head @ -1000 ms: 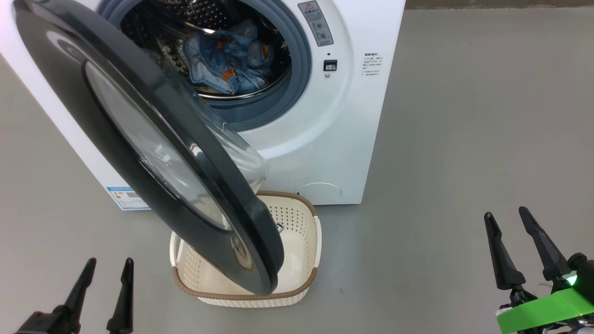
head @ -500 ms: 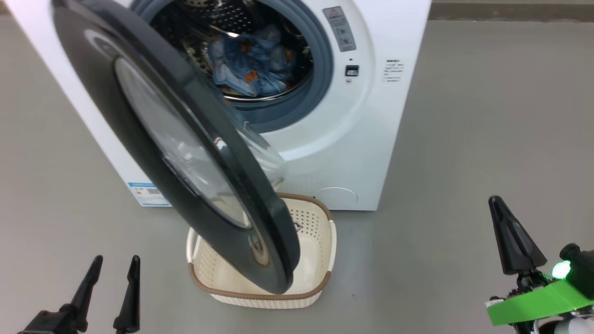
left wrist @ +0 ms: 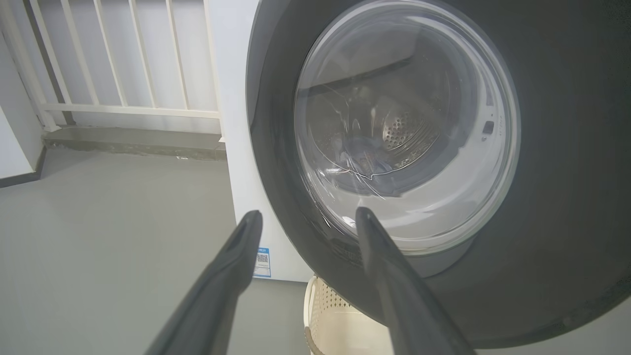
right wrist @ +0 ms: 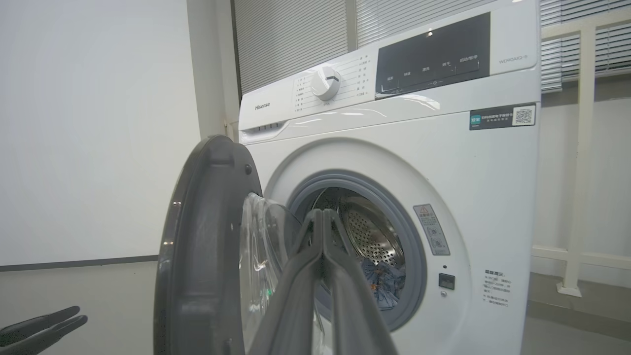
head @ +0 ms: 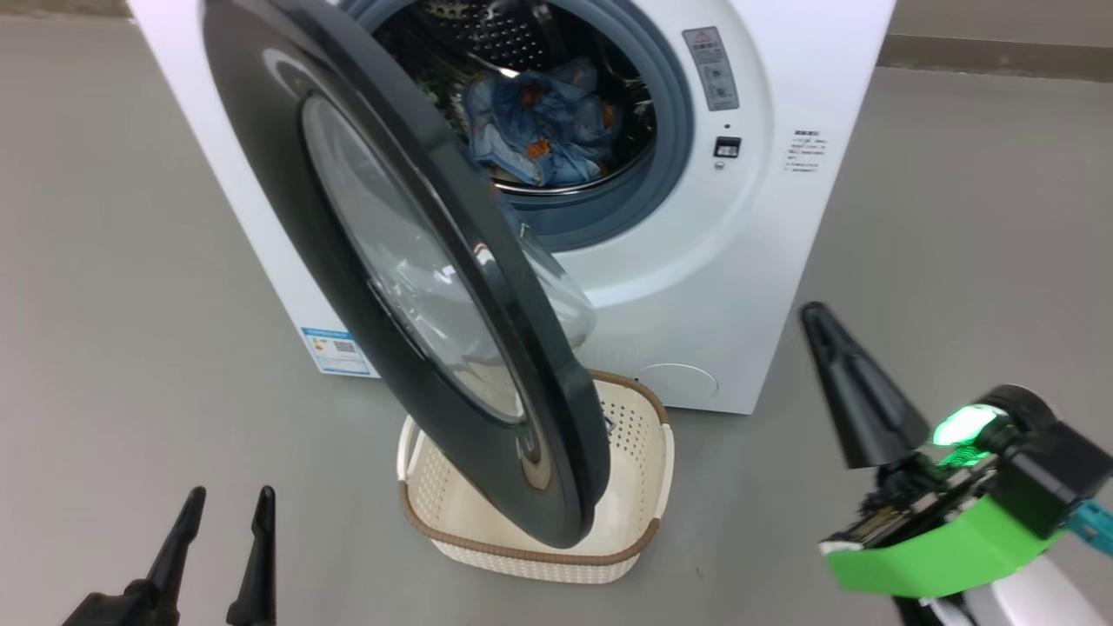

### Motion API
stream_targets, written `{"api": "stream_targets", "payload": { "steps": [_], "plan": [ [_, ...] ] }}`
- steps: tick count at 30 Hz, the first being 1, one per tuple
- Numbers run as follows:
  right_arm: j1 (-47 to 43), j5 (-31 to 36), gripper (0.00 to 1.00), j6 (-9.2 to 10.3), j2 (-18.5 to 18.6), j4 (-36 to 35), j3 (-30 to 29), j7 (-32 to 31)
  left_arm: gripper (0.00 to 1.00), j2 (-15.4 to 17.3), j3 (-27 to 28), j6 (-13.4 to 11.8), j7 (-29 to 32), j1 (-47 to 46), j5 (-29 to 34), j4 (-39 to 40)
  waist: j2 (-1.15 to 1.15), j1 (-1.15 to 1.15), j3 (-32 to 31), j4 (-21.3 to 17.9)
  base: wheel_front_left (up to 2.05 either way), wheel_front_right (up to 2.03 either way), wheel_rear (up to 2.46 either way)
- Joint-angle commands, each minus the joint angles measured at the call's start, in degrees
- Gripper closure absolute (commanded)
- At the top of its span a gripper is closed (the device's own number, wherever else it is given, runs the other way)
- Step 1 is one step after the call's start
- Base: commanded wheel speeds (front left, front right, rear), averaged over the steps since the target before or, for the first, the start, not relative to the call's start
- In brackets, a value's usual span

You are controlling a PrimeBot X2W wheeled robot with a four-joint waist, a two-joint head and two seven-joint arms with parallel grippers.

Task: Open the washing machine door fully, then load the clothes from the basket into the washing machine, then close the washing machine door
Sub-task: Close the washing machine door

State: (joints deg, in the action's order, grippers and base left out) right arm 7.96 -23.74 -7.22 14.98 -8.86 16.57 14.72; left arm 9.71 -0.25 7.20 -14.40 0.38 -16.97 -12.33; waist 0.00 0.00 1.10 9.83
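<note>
Plainly, one door (head: pixel 409 278) open; one basket (head: pixel 513 565); one clothes bundle (head: pixel 543 130) in drum (head: pixel 513 39).

Hisense logo (right wrist: pixel 262 106) on the washer (right wrist: pixel 493 207), up and left of the right fingers (right wrist: pixel 296 305), warning-triangle label (right wrist: pixel 431 229) just right of them, QR sticker (right wrist: pixel 503 116) farther up right, their small print unreadable.

Washing machine door (head: pixel 287 217) covers much of basket (head: pixel 522 556); blue label (head: pixel 337 350) print unreadable.
</note>
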Motion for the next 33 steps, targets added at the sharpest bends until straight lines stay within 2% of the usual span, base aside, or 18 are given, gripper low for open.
{"api": "stream_targets", "payload": {
  "steps": [1,4,11,20,25,33],
  "plan": [
    [2.1,-0.4,1.00,-0.26,0.2,-2.2,2.1,0.3,0.00,0.6,1.8,0.3,-0.6,-1.1,0.9,1.8,0.00,0.00,0.0,0.6,0.00,0.00,0.00],
    [2.9,-0.6,1.00,-0.26,0.0,-3.3,4.3,0.3,0.00,0.5,1.9,0.3,-0.6,-1.2,0.9,1.9,0.00,0.00,0.1,1.0,0.00,0.00,0.00],
    [5.2,-1.5,1.00,-0.26,-0.5,-5.2,14.1,0.3,0.00,0.2,2.1,0.3,-0.6,-1.6,1.0,1.9,0.00,0.00,0.7,2.0,0.00,0.00,0.00],
    [7.2,-2.9,1.00,-0.26,-0.6,-2.7,24.1,0.3,0.00,-0.7,1.9,0.3,-0.6,-2.4,1.1,2.0,0.00,0.00,2.2,3.1,0.00,0.00,0.00],
    [8.1,-3.1,1.00,-0.26,0.0,0.1,26.8,0.3,0.00,-1.3,1.9,0.3,-0.6,-3.1,1.0,2.0,0.00,0.00,3.3,3.7,0.00,0.00,0.00],
    [9.4,-3.8,1.00,-0.26,0.3,4.1,27.9,0.3,0.00,-2.4,1.8,0.3,-0.6,-4.3,1.0,1.9,0.00,0.00,5.0,4.4,0.00,0.00,0.00]
  ]
}}
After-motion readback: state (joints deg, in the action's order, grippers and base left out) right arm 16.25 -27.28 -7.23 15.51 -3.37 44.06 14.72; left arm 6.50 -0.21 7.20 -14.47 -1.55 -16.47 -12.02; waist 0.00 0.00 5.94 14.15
